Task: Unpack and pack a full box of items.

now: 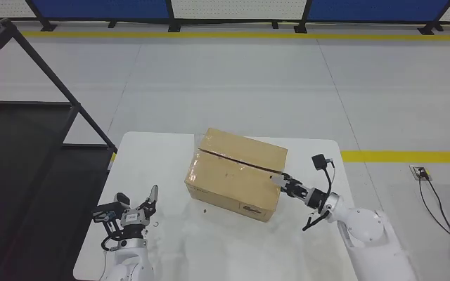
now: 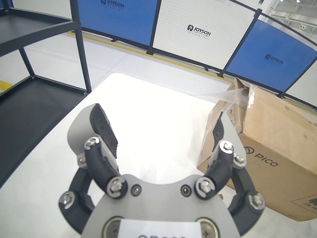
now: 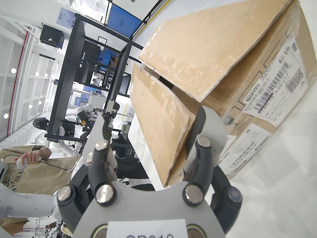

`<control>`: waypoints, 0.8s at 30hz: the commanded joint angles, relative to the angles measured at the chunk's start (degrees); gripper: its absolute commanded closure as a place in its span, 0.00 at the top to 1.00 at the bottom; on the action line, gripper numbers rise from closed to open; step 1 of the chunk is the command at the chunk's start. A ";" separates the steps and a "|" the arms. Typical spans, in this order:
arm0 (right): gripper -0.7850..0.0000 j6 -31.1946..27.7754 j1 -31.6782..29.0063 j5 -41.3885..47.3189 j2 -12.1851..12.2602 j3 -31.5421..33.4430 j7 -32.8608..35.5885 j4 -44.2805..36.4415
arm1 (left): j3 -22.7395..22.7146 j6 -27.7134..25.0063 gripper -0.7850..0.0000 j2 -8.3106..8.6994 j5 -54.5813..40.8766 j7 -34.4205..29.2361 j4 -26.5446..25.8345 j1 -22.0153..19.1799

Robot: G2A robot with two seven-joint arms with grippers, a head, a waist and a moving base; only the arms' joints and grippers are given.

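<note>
A brown cardboard box [image 1: 235, 172] stands in the middle of the white table [image 1: 176, 239], its two top flaps slightly lifted along the seam. My right gripper [image 1: 281, 180] is at the box's right side, at the end of the seam. In the right wrist view the right gripper [image 3: 153, 120] is open, and the corner of the nearer top flap [image 3: 161, 105] lies between its fingers; the other flap [image 3: 210, 45] tilts up beyond it. My left gripper [image 1: 137, 194] sits low at the table's front left, open and holding nothing [image 2: 157, 115], a short way from the box [image 2: 272, 130].
A black shelf rack [image 1: 42, 161] stands just left of the table. A loose strip of clear tape [image 2: 223, 95] sticks out from the box's left side. Blue and white fence panels [image 2: 203, 30] line the far floor. Bare tabletop lies in front of the box.
</note>
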 commanded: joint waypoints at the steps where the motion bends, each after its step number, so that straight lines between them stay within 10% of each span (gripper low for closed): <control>1: 0.45 -0.14 0.09 0.43 0.06 -0.33 0.14 0.04 | -0.19 -0.17 1.00 -0.04 -0.01 0.02 0.01 0.09; 10: 0.35 -1.09 0.61 -0.43 0.36 -2.75 -0.04 1.06 | -1.08 -0.77 1.00 -0.26 0.24 0.00 -0.19 0.51; 14: 0.00 -2.05 0.51 -0.04 0.53 -3.46 0.13 1.22 | -1.42 -0.95 1.00 -0.37 0.31 -0.02 -0.05 0.53; 24: 0.00 -7.14 -0.76 3.16 1.37 -3.80 4.25 0.85 | -2.39 -1.36 1.00 -0.63 0.05 -0.34 0.96 -0.12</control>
